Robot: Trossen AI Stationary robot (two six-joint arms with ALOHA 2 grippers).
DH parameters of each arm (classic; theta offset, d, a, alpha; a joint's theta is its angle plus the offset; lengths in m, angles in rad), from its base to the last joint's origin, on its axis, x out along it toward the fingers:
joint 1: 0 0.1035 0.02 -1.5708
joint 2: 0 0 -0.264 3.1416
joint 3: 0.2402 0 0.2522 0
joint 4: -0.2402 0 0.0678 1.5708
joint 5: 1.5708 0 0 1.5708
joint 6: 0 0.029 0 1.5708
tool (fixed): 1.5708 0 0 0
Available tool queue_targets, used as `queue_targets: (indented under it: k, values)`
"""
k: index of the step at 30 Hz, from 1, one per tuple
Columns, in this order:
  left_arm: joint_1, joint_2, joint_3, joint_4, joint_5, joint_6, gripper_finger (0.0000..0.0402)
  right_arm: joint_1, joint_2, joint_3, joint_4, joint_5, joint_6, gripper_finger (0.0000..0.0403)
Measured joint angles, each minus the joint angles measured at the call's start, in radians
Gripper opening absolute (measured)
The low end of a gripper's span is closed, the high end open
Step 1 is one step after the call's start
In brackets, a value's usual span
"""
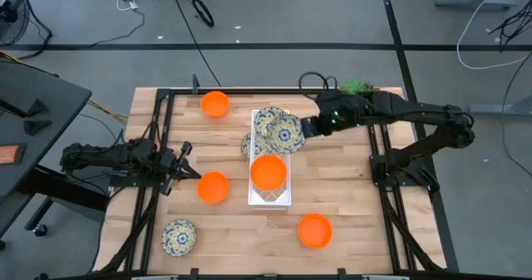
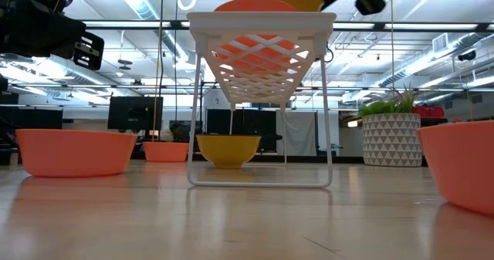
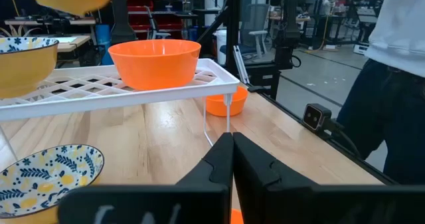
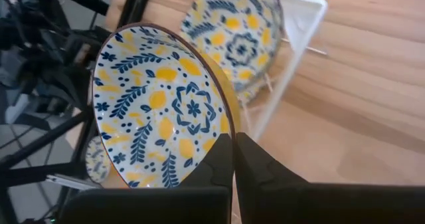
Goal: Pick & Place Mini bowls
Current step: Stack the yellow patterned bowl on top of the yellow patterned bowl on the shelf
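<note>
Nearest the front edge of the pale wooden table (image 1: 349,230), a small white bowl with blue-and-yellow flowers (image 1: 179,237) sits at the left and a plain bright orange round bowl (image 1: 315,230) at the right, well apart; a little further in, a second orange bowl (image 1: 213,188) rests just ahead of the left gripper (image 1: 189,173), whose two dark fingers are pressed together on nothing, well above the table by its left side; at the middle stands the white wire rack (image 1: 270,197), with a third orange bowl (image 1: 268,172) sitting on its near end; over the rack's far end the right gripper (image 1: 304,129) pinches the rim of a floral bowl (image 4: 159,108), holding it tilted in the air, its fingers tight on the edge; just beyond it another floral bowl (image 4: 232,34) lies on the rack; one more patterned bowl (image 1: 248,144) sits on the table beside the rack, partly hidden; furthest off, a fourth orange bowl (image 1: 214,104) rests near the back edge, and a green potted plant (image 1: 356,86) stands at the far right corner.
</note>
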Motion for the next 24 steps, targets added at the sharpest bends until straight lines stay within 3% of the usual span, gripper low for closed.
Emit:
queue_targets:
  k: [8,24]
  values:
    - [0.0,0.0,0.0,0.0,0.0,0.0,0.0014,-0.099,0.091,0.1,0.0,-0.11,-0.047,0.0]
    - [0.0,0.0,0.0,0.0,0.0,0.0,0.0014,-0.242,0.168,0.104,0.098,-0.29,-0.042,0.0]
